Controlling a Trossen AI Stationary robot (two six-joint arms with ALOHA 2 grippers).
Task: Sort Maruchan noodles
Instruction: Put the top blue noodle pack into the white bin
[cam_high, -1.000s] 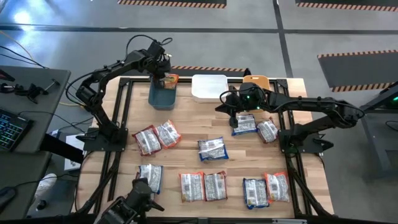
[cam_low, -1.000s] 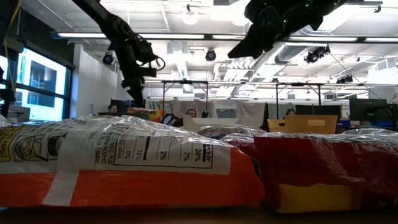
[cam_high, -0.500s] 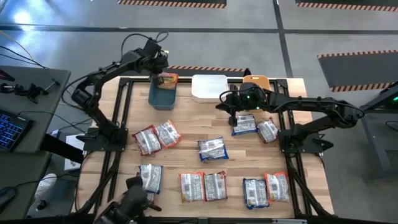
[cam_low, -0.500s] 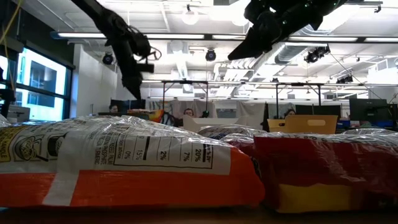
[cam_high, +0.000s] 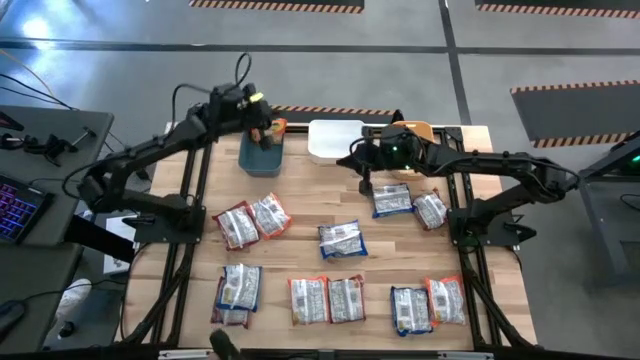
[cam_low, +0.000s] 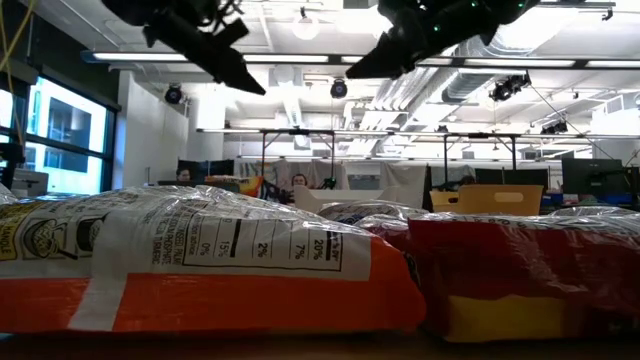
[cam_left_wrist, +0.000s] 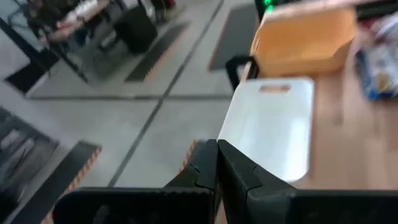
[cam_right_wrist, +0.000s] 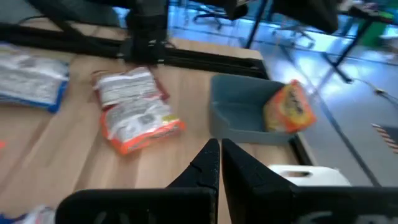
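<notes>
Maruchan noodles, small flat rectangular plastic ramen packets, silvery-white backs up with orange, blue or red edges: stock lies scattered over my pale wooden slatted table (cam_high: 300, 225).

Left to right:
- Two overlapping packets at the near left corner.
- A touching pair (cam_high: 252, 219) mid-left.
- One orange packet (cam_high: 272, 129) already propped in the teal plastic bin (cam_high: 260, 155) at the far left edge.
- My left gripper (cam_high: 262, 132), fingers pressed together and empty, hangs above that bin.
- Two packets side by side (cam_high: 327, 299) at the near middle; a lone blue-edged one (cam_high: 341, 240) at centre.
- White plastic bin (cam_high: 335, 140), then orange plastic bin (cam_high: 412, 129), along the far edge.
- My right gripper (cam_high: 363, 185), likewise closed on nothing, points toward the table's middle.
- Two packets (cam_high: 408, 204) just to its right, and a near-right pair (cam_high: 427, 304).

Relation for the next pick: I judge the blue-edged packet (cam_high: 392, 199) nearest, lying just right of my right gripper, its long axis roughly across the table; the right arm is the closer one.
</notes>
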